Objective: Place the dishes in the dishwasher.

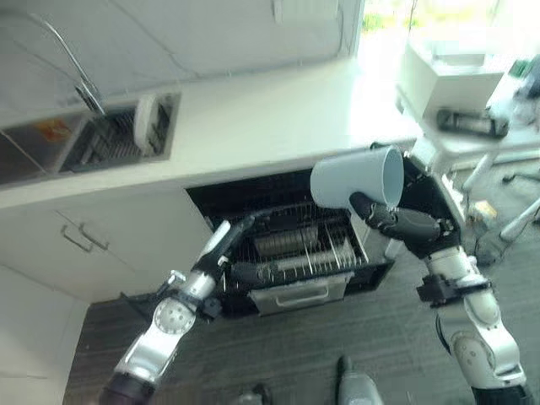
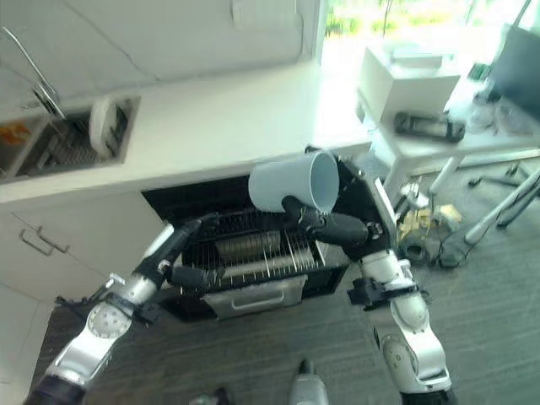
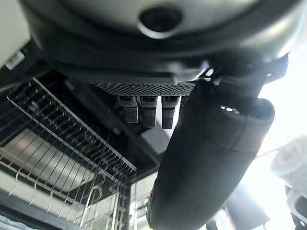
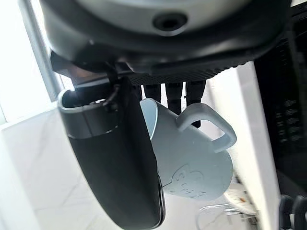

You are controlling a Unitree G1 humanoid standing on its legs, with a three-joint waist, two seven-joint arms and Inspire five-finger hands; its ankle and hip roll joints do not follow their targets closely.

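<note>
The pale blue mug [image 1: 359, 177] is held in the air on its side, mouth turned away from the sink [image 1: 101, 139], above the right end of the pulled-out dishwasher rack [image 1: 299, 245]. The right hand [image 1: 384, 218] grips it from below. In the right wrist view the fingers [image 4: 175, 93] are wrapped around the mug's outside, on the side away from the thumb, and the thumb [image 4: 115, 163] presses against the outer wall, holding the mug's body between them.

The left hand [image 1: 240, 249] is at the rack's near left edge. Its fingers [image 3: 146, 110] extend roughly straight toward the wire tines; whether they touch the rack cannot be determined.

Risks from this position:
- The grip spans the mug's body from outside. The mug could rotate or slip out of the grip as the wrist turns it mouth-down.
- The mug hangs near the countertop [image 1: 278, 118] edge. A lift or swing could strike it.
- Lowering off-centre could catch the handle on the tines and leave the mug tilted.
</note>
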